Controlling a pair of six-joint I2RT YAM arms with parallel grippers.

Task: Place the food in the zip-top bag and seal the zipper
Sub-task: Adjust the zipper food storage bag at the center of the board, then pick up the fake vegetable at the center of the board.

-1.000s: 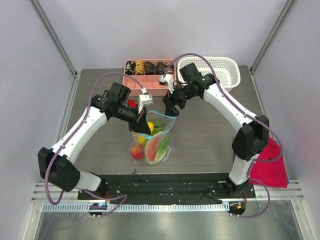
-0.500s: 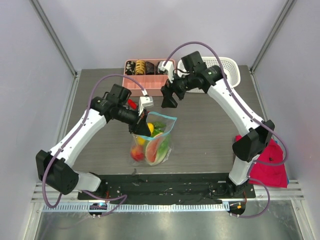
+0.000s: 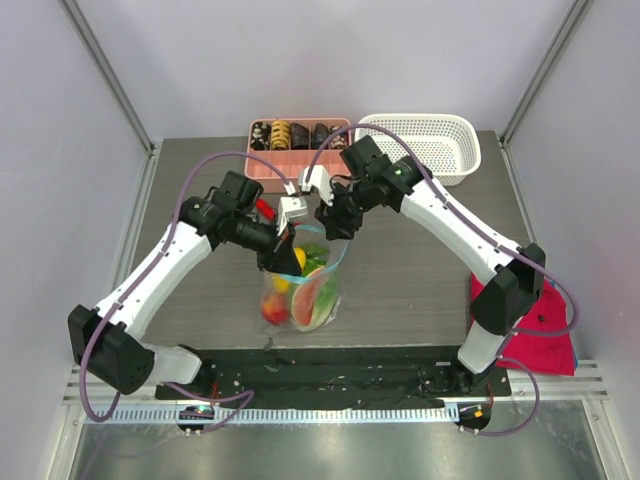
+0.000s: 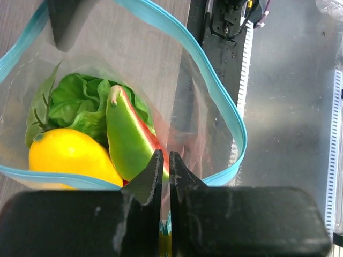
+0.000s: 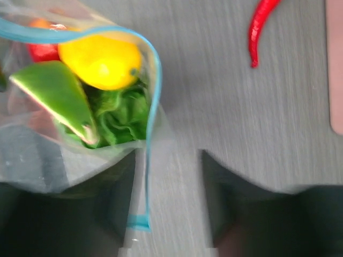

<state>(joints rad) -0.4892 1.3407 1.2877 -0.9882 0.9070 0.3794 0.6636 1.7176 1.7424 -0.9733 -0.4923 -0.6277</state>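
Note:
The zip-top bag [image 3: 312, 292] stands open mid-table. It holds green lettuce [image 4: 75, 101], a yellow piece [image 4: 67, 155], a green-and-red slice [image 4: 126, 139] and a red tomato [image 5: 43, 51]. My left gripper [image 4: 164, 158] is shut on the bag's near rim, on the light-blue zipper [image 4: 214, 80]; in the top view it [image 3: 282, 258] is at the bag's left edge. My right gripper [image 5: 169, 160] is open, with the zipper's corner [image 5: 140, 222] hanging between the jaws, close to the left finger. In the top view it [image 3: 335, 225] is at the bag's far rim. A red chili [image 5: 262, 24] lies on the table outside the bag [image 3: 264, 207].
A pink compartment tray [image 3: 290, 162] with dark rolls stands at the back, with a white lattice basket [image 3: 425, 145] to its right. A red cloth [image 3: 535, 325] lies at the table's right front edge.
My right gripper drew back toward the tray, then came down again to the bag's far rim. My left gripper has kept its hold on the rim.

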